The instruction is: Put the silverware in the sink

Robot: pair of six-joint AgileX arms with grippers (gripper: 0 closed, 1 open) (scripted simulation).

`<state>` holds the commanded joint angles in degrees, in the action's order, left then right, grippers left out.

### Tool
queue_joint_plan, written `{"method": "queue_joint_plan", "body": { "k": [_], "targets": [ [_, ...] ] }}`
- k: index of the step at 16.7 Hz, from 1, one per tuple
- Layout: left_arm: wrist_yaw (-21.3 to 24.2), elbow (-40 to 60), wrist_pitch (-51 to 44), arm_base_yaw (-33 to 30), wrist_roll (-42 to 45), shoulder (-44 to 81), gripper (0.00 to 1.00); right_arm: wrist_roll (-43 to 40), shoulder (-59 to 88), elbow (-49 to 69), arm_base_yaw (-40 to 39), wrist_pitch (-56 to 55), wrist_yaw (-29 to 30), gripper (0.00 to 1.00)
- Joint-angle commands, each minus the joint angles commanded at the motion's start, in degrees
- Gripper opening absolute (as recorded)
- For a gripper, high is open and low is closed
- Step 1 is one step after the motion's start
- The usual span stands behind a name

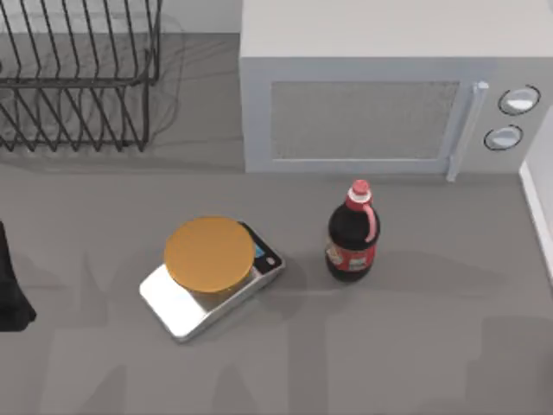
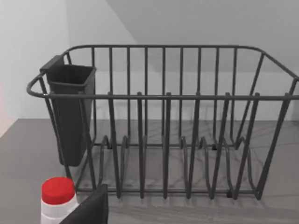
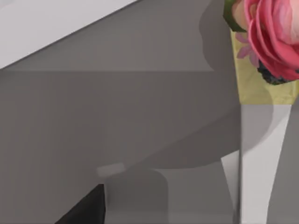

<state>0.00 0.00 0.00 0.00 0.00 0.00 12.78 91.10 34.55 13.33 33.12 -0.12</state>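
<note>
Our left arm (image 1: 12,290) sits at the table's left edge; we cannot tell how either gripper's jaws stand. The dish rack (image 1: 78,73) stands far left, the microwave (image 1: 389,95) far right. The scale (image 1: 212,277) and cola bottle (image 1: 352,233) sit centrally, open table (image 1: 415,363) nearer. We cannot see any silverware.

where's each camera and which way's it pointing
Top view: above the table, looking down on microwave, scale, cola bottle; dark arm part at its left edge.
Left wrist view: on the left arm, facing the dish rack.
Right wrist view: on the right arm, facing counter and pink flower.
Shared: dish rack, top and left wrist views.
</note>
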Motion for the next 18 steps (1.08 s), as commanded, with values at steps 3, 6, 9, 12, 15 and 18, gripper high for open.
{"method": "queue_joint_plan", "body": {
  "k": [3, 6, 9, 12, 15, 18],
  "targets": [
    [0.0, 0.0, 0.0, 0.0, 0.0, 0.0, 1.00, 0.0, 0.0, 0.0, 0.0, 0.0, 0.0, 0.70],
    [0.0, 0.0, 0.0, 0.0, 0.0, 0.0, 1.00, 0.0, 0.0, 0.0, 0.0, 0.0, 0.0, 0.47],
    [0.0, 0.0, 0.0, 0.0, 0.0, 0.0, 1.00, 0.0, 0.0, 0.0, 0.0, 0.0, 0.0, 0.25],
    [0.0, 0.0, 0.0, 0.0, 0.0, 0.0, 1.00, 0.0, 0.0, 0.0, 0.0, 0.0, 0.0, 0.02],
    [0.0, 0.0, 0.0, 0.0, 0.0, 0.0, 1.00, 0.0, 0.0, 0.0, 0.0, 0.0, 0.0, 0.00],
    [0.0, 0.0, 0.0, 0.0, 0.0, 0.0, 1.00, 0.0, 0.0, 0.0, 0.0, 0.0, 0.0, 0.00]
  ]
}}
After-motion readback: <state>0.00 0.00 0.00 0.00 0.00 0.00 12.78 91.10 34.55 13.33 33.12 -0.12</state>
